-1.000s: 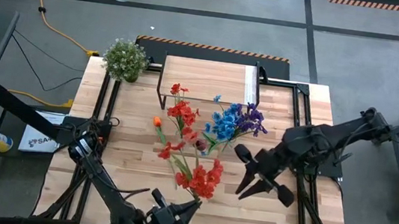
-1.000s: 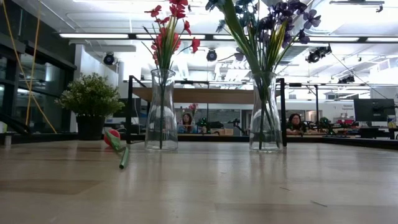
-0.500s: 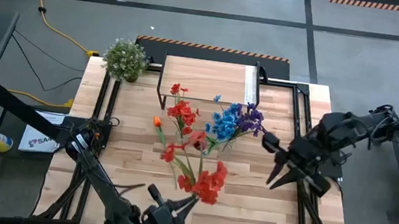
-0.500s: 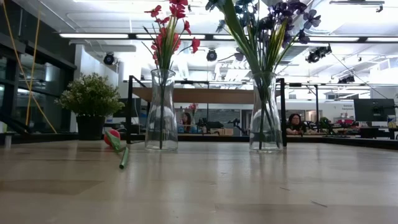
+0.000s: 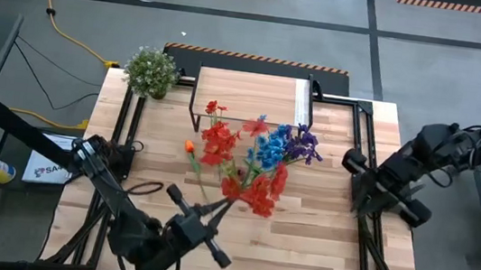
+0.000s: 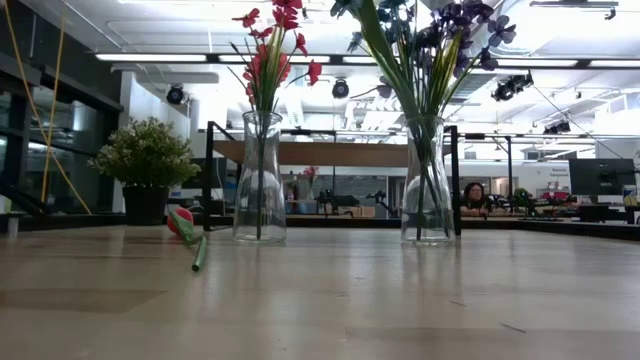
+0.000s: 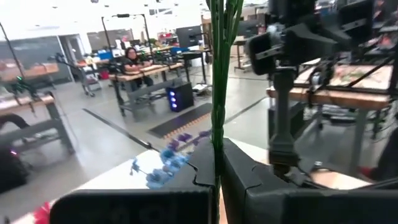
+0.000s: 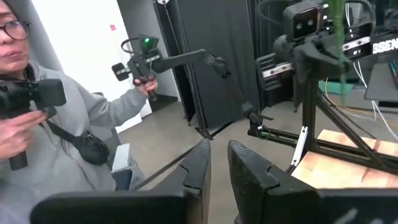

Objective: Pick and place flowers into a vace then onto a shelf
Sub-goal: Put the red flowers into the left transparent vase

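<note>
my left end effector [image 5: 213, 212], near the counter's [image 5: 319, 244] front edge, is clamped on the stalks of a red flower bunch [image 5: 257, 190] lifted over the counter's middle. i'd keep the stalks upright and centre them over the vase [image 6: 259, 178] mouth before lowering. the shelf [image 5: 249, 95] waits at the back edge. my right end effector [image 5: 362, 202], at the right edge, is closed on nothing.

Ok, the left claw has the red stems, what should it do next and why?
Probably carry the red stems over the left vase and keep them upright. The left claw is shut on their stalks, holding them about upright above the table, short of either vase's mouth.
</note>
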You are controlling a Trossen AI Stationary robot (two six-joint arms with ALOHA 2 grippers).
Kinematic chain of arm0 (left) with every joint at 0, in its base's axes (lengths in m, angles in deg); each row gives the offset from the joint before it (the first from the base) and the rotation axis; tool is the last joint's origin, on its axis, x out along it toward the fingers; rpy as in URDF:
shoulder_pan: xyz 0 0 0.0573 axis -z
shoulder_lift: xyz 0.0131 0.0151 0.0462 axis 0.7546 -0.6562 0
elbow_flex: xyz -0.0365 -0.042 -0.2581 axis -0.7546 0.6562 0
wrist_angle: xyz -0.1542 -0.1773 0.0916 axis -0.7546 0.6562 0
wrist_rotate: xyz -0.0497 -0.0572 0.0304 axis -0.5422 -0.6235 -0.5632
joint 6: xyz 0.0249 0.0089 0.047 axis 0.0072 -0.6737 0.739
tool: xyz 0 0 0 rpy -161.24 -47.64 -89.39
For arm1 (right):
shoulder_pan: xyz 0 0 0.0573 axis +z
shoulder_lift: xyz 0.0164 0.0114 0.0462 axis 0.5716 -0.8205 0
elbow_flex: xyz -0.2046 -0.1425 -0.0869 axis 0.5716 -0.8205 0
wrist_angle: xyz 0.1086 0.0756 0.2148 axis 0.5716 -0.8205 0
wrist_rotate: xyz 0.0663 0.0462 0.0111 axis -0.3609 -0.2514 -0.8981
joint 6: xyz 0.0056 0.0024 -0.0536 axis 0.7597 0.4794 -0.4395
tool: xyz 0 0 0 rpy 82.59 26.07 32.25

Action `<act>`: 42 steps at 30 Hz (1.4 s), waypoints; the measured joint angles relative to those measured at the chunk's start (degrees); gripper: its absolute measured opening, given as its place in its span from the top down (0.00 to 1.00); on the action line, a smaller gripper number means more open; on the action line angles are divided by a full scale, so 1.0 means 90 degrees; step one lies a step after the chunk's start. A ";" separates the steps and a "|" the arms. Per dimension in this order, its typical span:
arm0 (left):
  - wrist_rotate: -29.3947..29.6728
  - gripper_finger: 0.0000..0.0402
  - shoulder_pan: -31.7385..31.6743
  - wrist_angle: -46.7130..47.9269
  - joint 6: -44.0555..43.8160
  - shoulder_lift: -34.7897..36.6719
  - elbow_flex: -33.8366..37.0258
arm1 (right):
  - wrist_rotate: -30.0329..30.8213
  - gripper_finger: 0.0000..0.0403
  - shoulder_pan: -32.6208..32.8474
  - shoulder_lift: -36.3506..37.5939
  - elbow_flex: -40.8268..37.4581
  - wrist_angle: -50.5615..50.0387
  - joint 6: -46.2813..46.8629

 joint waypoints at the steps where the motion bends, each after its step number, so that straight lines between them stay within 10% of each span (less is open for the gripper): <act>1: 0.0000 0.91 -0.0047 0.0005 0.0143 0.0045 0.0000 | 0.0000 0.88 0.0001 0.0056 0.0000 -0.0041 -0.0054; 14: -0.0005 0.91 -0.0404 0.0078 0.1685 0.1054 0.0000 | 0.0170 0.88 -0.0001 0.0457 0.0000 -0.0282 -0.0485; 21: -0.0029 0.91 -0.0402 0.1140 0.1650 0.1855 0.0341 | 0.1347 0.89 -0.0001 0.0480 0.0000 -0.0226 -0.1218; 42: -0.0812 0.91 -0.0402 0.2744 -0.2268 0.5625 0.5231 | 0.4998 0.89 -0.0001 0.0463 0.0002 0.0641 -0.1946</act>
